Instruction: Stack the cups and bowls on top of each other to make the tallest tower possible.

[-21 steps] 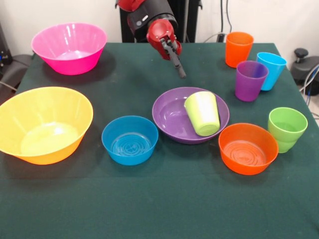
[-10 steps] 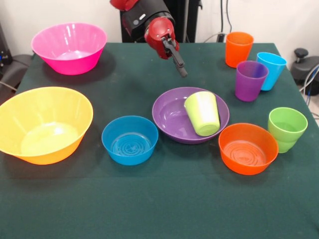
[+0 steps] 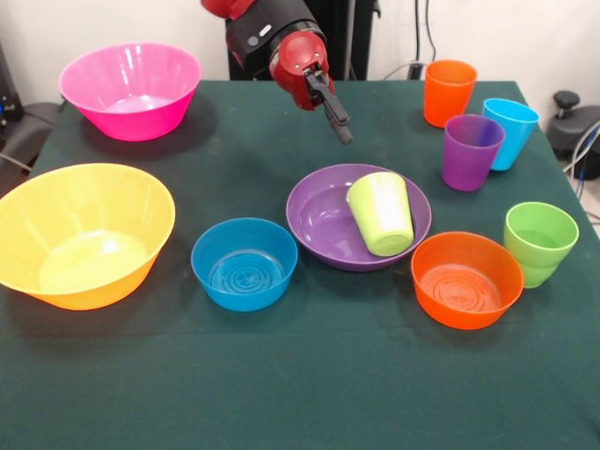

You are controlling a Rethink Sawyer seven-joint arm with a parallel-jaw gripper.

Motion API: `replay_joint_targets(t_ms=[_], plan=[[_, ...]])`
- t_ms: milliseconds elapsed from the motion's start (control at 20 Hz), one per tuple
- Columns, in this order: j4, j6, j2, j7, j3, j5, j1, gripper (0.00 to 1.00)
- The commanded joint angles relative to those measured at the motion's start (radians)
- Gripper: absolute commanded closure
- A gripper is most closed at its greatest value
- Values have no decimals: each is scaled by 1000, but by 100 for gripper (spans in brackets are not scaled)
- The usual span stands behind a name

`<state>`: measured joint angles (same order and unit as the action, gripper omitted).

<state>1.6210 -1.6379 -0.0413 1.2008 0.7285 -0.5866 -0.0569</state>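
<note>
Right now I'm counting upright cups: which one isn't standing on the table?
The lime-yellow cup; it lies on its side in the purple bowl, unlike the others.

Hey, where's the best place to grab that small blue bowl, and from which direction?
Probably by its rim. The small blue bowl sits upright and open on the table, standing apart from the purple bowl and the big yellow-orange bowl. Coming straight down from above, one jaw inside and one outside the thin wall looks best; the round, flared sides would likely slip in a sideways pinch.
</note>
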Motion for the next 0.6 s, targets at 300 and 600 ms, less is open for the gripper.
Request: replay_joint_targets(t_ms=[300, 600], plan=[[-105, 123, -6, 109, -82, -38, 17, 0], [-103, 125, -2, 112, -84, -37, 14, 0]])
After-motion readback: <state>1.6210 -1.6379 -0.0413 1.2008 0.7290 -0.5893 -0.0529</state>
